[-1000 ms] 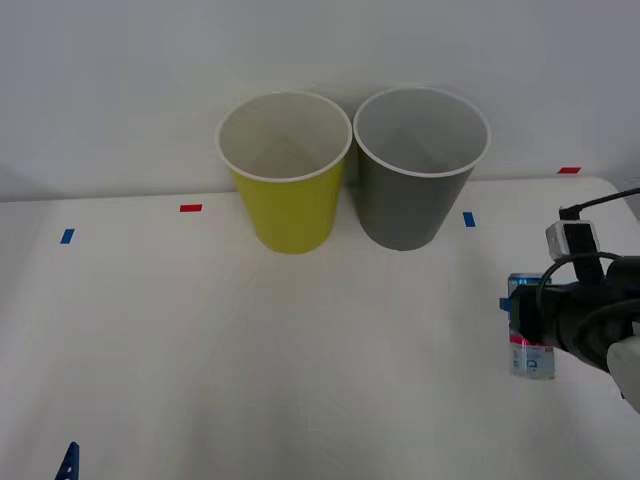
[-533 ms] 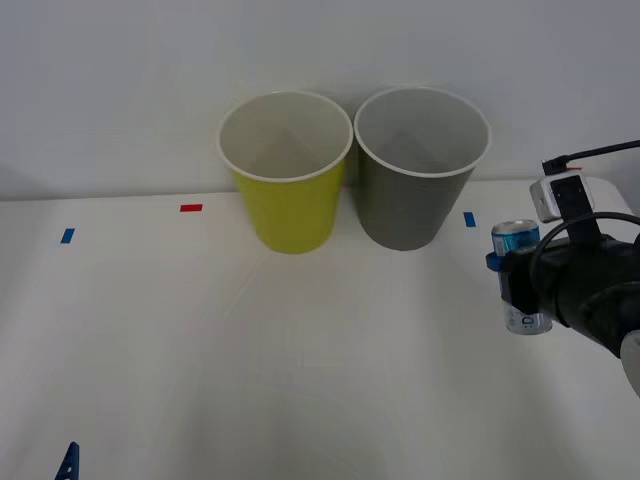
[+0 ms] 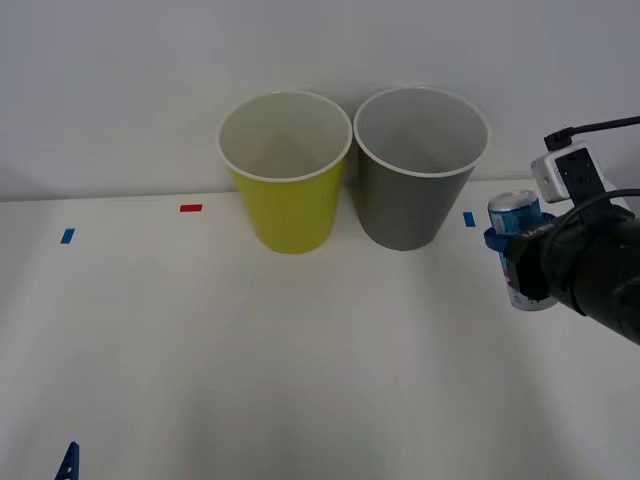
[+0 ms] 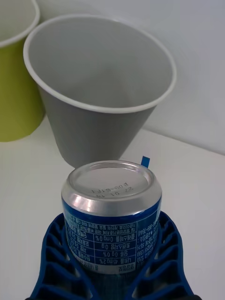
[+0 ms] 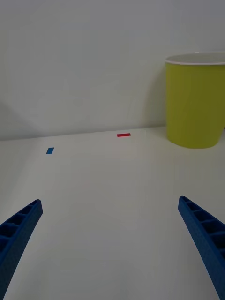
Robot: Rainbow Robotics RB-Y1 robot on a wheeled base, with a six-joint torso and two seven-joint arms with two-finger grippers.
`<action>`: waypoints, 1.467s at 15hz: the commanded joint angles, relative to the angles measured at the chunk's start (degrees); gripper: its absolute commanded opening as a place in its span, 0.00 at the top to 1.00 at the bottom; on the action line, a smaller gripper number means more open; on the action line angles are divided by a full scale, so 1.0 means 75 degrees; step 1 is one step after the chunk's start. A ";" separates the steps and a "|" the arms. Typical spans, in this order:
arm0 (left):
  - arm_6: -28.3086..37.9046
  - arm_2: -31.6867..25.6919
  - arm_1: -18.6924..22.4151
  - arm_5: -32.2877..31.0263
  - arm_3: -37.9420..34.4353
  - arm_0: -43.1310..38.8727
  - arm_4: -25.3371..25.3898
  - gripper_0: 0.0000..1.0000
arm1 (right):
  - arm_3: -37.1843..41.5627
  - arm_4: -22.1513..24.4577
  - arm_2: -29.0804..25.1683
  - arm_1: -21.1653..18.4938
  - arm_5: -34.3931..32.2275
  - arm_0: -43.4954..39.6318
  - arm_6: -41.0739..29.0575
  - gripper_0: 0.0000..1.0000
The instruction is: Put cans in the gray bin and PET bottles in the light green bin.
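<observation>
one small light-blue drink can [image 3: 519,250], clamped in the right gripper [image 3: 516,262] above the white table [image 3: 300,380], next needs carrying over the tall dark-gray plastic bin [image 3: 415,175], while the left gripper [image 5: 112,243] waits wide open.

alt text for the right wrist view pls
The right gripper has its blue ribbed fingers shut around a small light-blue drink can, silver end toward the camera. Beyond it on the white table stands the tall dark-gray tapered plastic bin, with the yellow-green bin beside it.
</observation>
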State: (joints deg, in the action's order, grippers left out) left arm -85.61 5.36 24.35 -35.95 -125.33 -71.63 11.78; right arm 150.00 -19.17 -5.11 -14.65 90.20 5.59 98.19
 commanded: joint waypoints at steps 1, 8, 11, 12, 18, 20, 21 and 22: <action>0.0000 0.0000 0.0000 0.0000 0.0000 0.0000 0.0000 0.00 | 0.0000 0.0072 -0.0115 0.0219 -0.0003 0.0544 0.0009 1.00; 0.0000 0.0000 0.0000 0.0000 0.0000 0.0000 0.0000 0.00 | -0.0066 -0.0690 -0.0384 0.0196 -0.1175 0.1622 -0.0296 1.00; 0.0000 0.0000 0.0000 0.0000 0.0000 0.0000 0.0000 0.00 | -0.1086 -0.1721 -0.0830 -0.0039 -0.2417 0.1973 -0.0261 1.00; 0.0000 0.0000 0.0000 0.0000 0.0000 0.0000 0.0000 0.00 | -0.1508 -0.1909 -0.0830 -0.0133 -0.2980 0.2032 -0.0202 1.00; 0.0000 0.0000 0.0000 0.0000 0.0000 0.0000 0.0000 0.00 | -0.2609 -0.2049 -0.0267 -0.0765 -0.4304 0.2231 -0.0097 1.00; 0.0000 0.0000 0.0000 0.0000 0.0000 0.0000 0.0000 0.00 | -0.3148 -0.2061 0.0096 -0.1011 -0.5206 0.2337 -0.0120 1.00; 0.0000 0.0000 0.0000 0.0000 0.0000 0.0000 0.0000 0.00 | -0.3371 -0.2061 0.0201 -0.1082 -0.5476 0.2395 -0.0120 1.00; 0.0000 0.0000 0.0000 0.0000 0.0000 0.0000 0.0000 0.00 | -0.3559 -0.2061 0.0284 -0.1140 -0.5722 0.2419 -0.0097 1.00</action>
State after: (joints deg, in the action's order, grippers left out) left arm -85.61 5.36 24.35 -35.95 -125.33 -71.63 11.78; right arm 124.90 -34.61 -3.97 -22.46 49.11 23.34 97.36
